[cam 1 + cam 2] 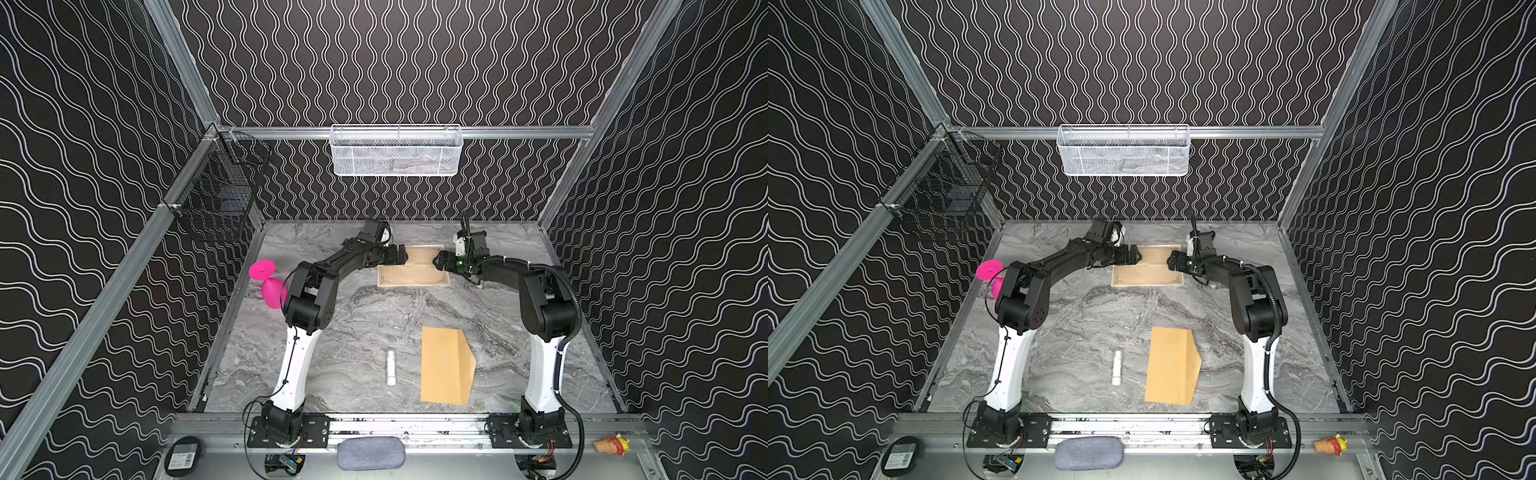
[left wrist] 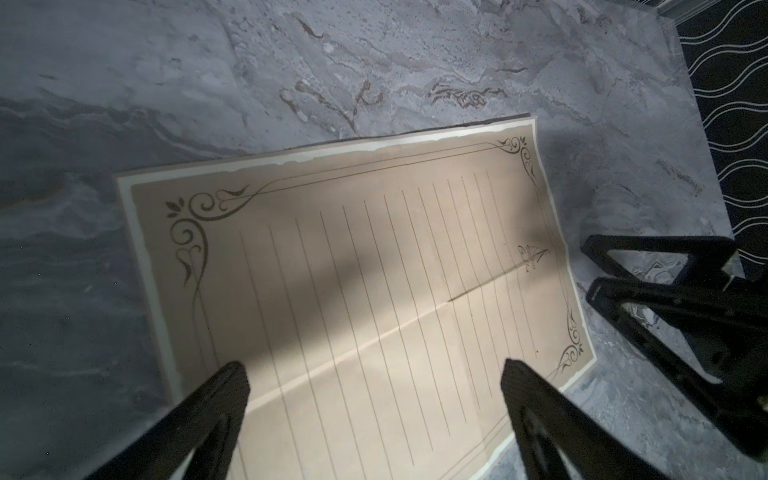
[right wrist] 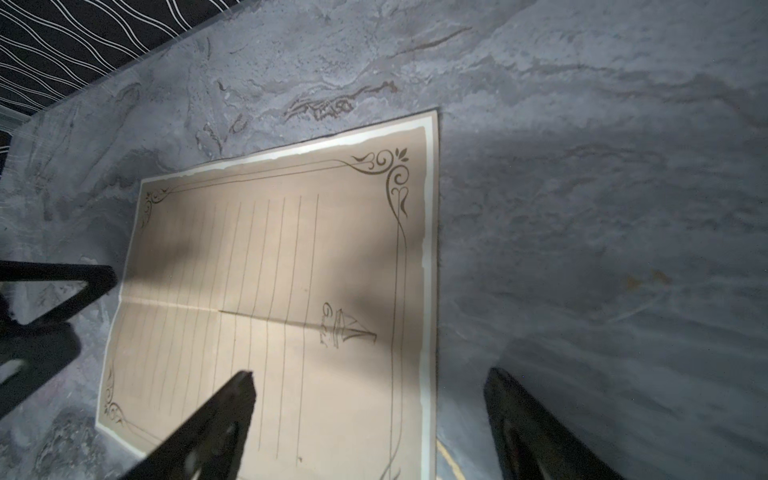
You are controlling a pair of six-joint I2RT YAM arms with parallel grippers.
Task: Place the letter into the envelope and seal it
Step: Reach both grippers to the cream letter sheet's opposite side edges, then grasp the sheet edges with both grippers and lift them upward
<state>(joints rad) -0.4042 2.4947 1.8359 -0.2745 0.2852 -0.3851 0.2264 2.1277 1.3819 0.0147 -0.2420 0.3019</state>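
In both top views the letter (image 1: 415,272) lies at the worktop's (image 1: 374,316) 12 o'clock, long axis 9-to-3, with the left gripper (image 1: 404,254) at its 9 o'clock end and the right gripper (image 1: 437,261) at its 3 o'clock end; the left wrist view, then the right wrist view, shows jaws spread and empty above it.

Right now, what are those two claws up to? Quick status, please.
Both open: left gripper over one end of the letter, right gripper straddling the opposite edge. Letter unfolded, ungripped. Envelope lies apart, flap open; white tube beside it.

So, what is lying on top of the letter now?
Nothing lies on the letter, only shadows. The open left hand and right hand hang at its two ends and hide parts there in both top views; contact cannot be told.
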